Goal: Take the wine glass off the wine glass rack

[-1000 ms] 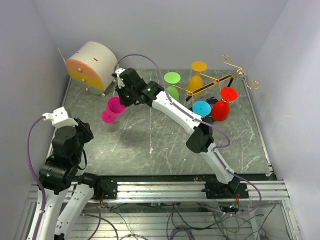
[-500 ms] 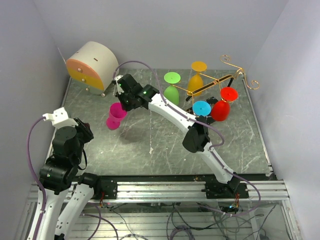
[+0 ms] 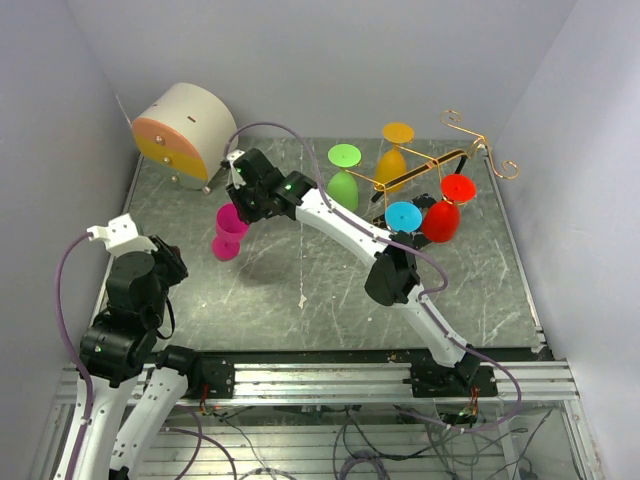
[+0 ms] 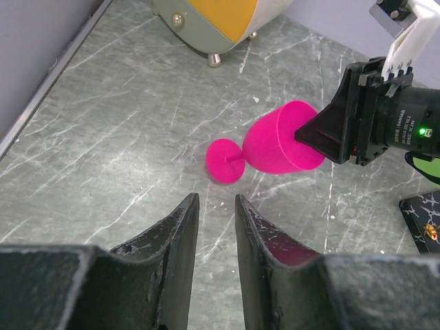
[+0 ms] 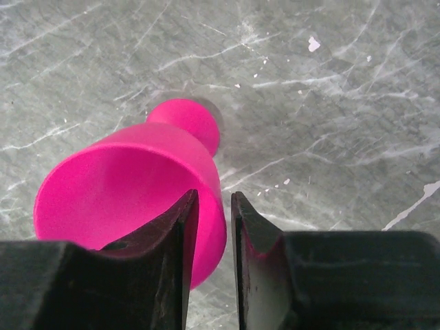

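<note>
A pink wine glass [image 3: 229,232] leans tilted over the left part of the table, its foot [image 4: 225,161] at or just above the surface. My right gripper [image 3: 244,203] is opening around its rim, one finger inside the bowl [image 5: 124,185] and one outside, as the right wrist view shows [image 5: 212,196]. The gold wire wine glass rack [image 3: 470,142] stands at the back right. Green [image 3: 344,178], orange [image 3: 394,152], blue [image 3: 404,216] and red [image 3: 444,214] glasses hang on it. My left gripper [image 4: 217,199] hovers open near the pink glass, holding nothing.
A round white drawer box with an orange front [image 3: 180,125] sits at the back left corner, its feet close to the pink glass [image 4: 275,141]. A corner of the rack's black base [image 4: 425,220] shows at the right. Grey walls close in on three sides.
My right gripper has lowered the pink glass a little and drawn it slightly nearer. The glass now stands steeper, foot down. The left arm has not moved.
</note>
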Controlling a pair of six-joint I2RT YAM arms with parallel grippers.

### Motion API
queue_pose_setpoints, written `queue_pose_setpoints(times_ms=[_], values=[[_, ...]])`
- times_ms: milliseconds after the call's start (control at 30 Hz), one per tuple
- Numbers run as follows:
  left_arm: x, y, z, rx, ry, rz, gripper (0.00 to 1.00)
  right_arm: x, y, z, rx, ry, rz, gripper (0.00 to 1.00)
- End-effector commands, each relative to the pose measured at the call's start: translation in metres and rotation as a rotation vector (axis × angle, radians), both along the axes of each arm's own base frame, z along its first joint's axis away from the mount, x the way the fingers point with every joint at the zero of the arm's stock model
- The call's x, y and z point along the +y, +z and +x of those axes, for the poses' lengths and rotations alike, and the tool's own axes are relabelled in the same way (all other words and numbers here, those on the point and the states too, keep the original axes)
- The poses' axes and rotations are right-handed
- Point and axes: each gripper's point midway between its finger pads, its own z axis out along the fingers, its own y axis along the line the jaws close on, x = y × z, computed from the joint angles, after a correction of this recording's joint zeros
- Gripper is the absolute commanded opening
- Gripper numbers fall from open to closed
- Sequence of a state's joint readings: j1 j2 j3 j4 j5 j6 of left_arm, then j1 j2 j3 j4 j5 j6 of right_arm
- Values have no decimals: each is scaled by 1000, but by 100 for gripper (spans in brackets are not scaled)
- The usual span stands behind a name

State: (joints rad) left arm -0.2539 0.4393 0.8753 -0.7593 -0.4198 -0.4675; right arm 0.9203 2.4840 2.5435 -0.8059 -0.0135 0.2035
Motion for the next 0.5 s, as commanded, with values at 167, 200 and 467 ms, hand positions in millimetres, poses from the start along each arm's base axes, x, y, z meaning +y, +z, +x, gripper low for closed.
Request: queue_pose_setpoints(times_ms=[167,200,467], values=[[3,7,3,-34,20,-3,38,12,77,5,-126,4,169,35],[3,7,3,-35,21,-4,38,11,84,5,-137,2,182,35],[3,7,3,-33,22,-3,39,9,137,-2,-218,-1,270,35]])
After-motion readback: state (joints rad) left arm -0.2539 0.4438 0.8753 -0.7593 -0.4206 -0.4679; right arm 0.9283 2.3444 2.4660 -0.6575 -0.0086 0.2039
